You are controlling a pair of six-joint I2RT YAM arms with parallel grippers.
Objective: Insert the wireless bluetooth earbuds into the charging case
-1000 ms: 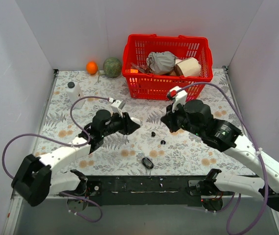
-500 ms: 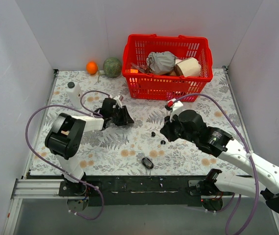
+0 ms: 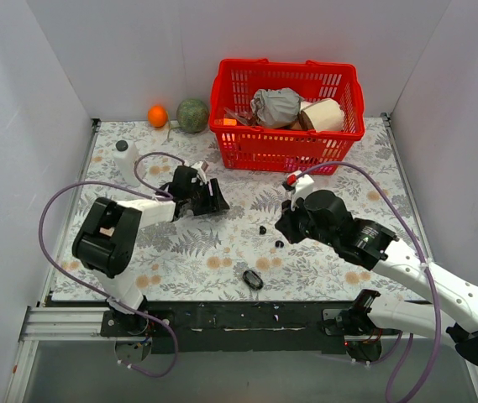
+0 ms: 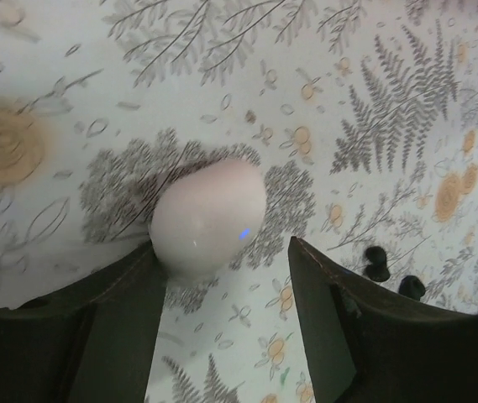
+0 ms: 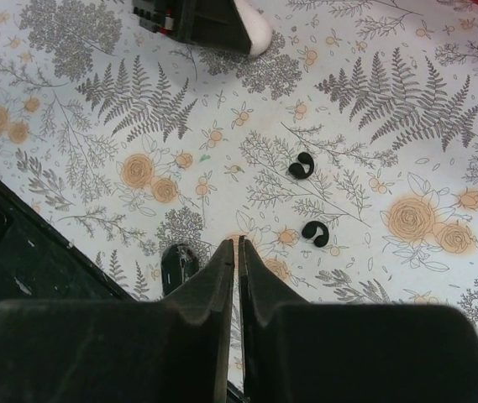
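The white charging case [image 4: 207, 216] lies with its lid down on the flowered table, resting against the inner side of one finger [image 4: 129, 311] of my left gripper [image 4: 224, 269]. That gripper is open, and its other finger stands clear of the case. In the top view the left gripper [image 3: 213, 200] covers the case. Two tiny black earbuds [image 5: 302, 166] [image 5: 315, 233] lie loose on the table, just ahead of my right gripper [image 5: 237, 242]. The right gripper hovers above them, shut and empty. The top view shows the earbuds [image 3: 263, 229] [image 3: 279, 243] between the two grippers.
A black oval object [image 3: 252, 279] lies near the front edge. A red basket [image 3: 285, 147] of items stands at the back. A white bottle with a black cap [image 3: 125, 161] is at the left, with an orange [image 3: 157, 115] and a green ball [image 3: 192, 115] behind it.
The left arm brought its gripper down close to the table, and its jaws opened off the case. The right gripper came forward and down towards the earbuds.
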